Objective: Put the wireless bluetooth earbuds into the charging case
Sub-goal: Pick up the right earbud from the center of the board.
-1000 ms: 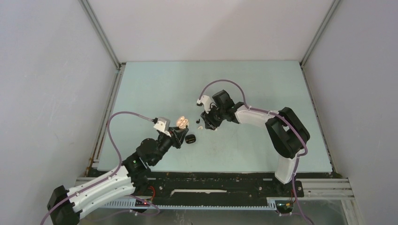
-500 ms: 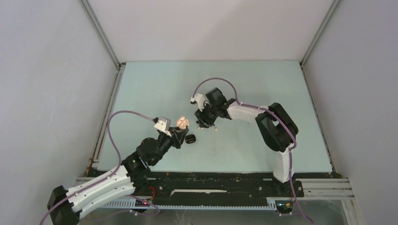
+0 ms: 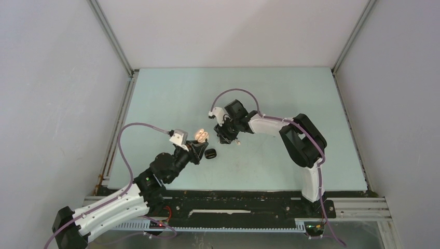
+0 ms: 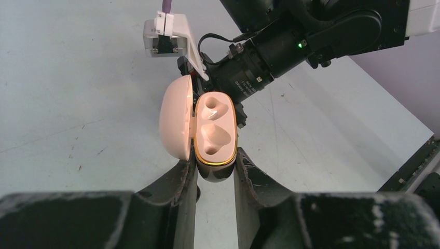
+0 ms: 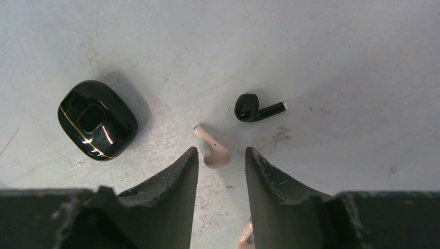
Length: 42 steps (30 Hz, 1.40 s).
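Beige with a gold rim, the charging case [image 4: 215,136] is clenched at its base by the left jaws. Its lid is swung open and both wells are empty. It is held above the tabletop [image 3: 290,93], nearer the left edge than the right. Over the tabletop's middle the right jaws are released and spread low, their tips on either side of a beige earbud [image 5: 212,153] lying flat; I cannot tell whether they touch it. A black earbud [image 5: 253,109] lies just beyond, apart. A closed black case [image 5: 97,127] rests a little left and front of the tabletop's middle.
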Tool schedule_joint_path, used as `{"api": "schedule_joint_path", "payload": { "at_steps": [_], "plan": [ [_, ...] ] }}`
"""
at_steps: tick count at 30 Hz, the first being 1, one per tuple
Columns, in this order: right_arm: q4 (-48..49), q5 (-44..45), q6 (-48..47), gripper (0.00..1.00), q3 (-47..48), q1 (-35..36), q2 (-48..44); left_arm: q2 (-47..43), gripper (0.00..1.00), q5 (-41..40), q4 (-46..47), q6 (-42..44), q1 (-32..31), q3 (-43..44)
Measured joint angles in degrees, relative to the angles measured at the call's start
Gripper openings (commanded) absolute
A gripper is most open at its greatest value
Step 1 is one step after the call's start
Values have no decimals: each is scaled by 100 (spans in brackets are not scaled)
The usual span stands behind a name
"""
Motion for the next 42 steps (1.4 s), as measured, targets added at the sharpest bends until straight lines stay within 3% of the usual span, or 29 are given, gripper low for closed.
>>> {"api": "schedule_joint_path", "payload": {
  "at_steps": [12,38,42],
  "plan": [
    [11,258,-109,31,94,166,74,-107,2,-42,-4,-24,-4,-13],
    [-94,911,-308,32,157,428,76,-341,2,-48,-72,-22,-9,-17],
    [-96,960,-319,27,155,439,74,-341,2,-50,-92,-22,-9,-17]
  ]
}}
